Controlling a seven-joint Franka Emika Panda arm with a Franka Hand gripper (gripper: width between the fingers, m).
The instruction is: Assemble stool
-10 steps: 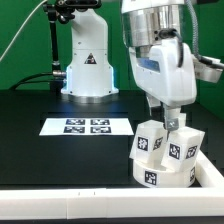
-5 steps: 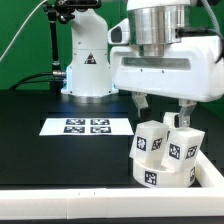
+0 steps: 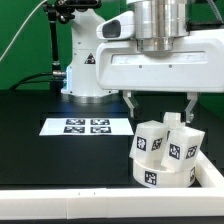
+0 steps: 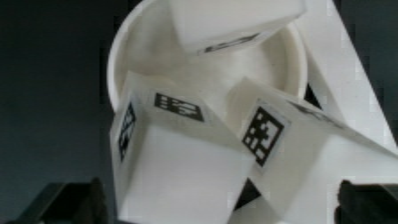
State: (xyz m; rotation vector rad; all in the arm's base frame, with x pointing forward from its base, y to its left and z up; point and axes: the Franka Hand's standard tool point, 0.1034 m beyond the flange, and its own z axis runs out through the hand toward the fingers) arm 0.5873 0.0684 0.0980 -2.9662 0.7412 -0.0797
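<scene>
The marker board (image 3: 87,126) lies flat on the black table (image 3: 40,150), out to the exterior view's left of the gripper and lower in the frame, its four square tags facing up. Behind it, also left of the gripper, stands the arm's white base (image 3: 88,62) before a green backdrop.

The gripper (image 3: 160,103) hangs wide apart above the stool, its two dark fingers (image 3: 128,101) spread to either side and clasping nothing. One finger sits off the stool's left shoulder, the other near its right, and neither is seen touching the white plastic.

Directly beneath the gripper, the stool (image 3: 166,152) stands assembled near the table's front right corner in the exterior view. The round seat (image 3: 160,176) rests on the table and acts as the holder: three blocky legs (image 3: 150,140) stand upright in its sockets, packed close together, each showing a black-and-white tag. The leg tops reach up toward the gap between the open fingers.

A long white border rail (image 3: 70,206) runs along the table's front edge, below and to the left of the gripper, with another rail beside the stool on the right.

From the wrist view, the legs (image 4: 214,140) fill the frame, tags visible on five faces, with the seat's curved white rim (image 4: 134,60) arcing behind them.
</scene>
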